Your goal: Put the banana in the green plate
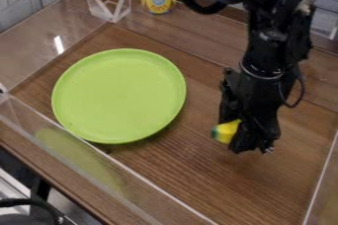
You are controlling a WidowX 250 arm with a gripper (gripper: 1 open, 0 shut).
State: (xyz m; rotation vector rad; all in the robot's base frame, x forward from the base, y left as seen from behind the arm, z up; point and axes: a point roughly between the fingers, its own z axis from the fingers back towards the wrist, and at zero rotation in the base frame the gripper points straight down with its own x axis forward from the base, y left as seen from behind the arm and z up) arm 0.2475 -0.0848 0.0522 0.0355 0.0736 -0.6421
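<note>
Banana in Grip, Transfer to Green Plate Pending

The gripper point(232, 132) was clenched on the banana point(227, 130), its jaws pointing down and toward the plate side of the table. You had the banana pinched low between the fingertips, with one end protruding on the side nearest the plate. The dark fingers covered the remainder, so you could not confirm how much of the fruit lay inside the grip. That exposed end probably served you well: it showed where the banana would land on release. The small contact area was the likely weak point, since a curved, smooth piece could have rolled or slipped under a sudden move.

The arm point(271, 41) reached in from the top of the view, which left the surface between the banana and the plate unobstructed by its links. Whether the banana cleared the wooden table point(192, 180) could not be judged with certainty.

The green plate point(119, 95) lay flat beside the gripper, apart from it. Its broad face offered you a generous target, and its raised rim was likely to retain the banana. The next step called for enough lift to pass the rim, a sideways traverse, and a gentle release near the plate's middle.
</note>
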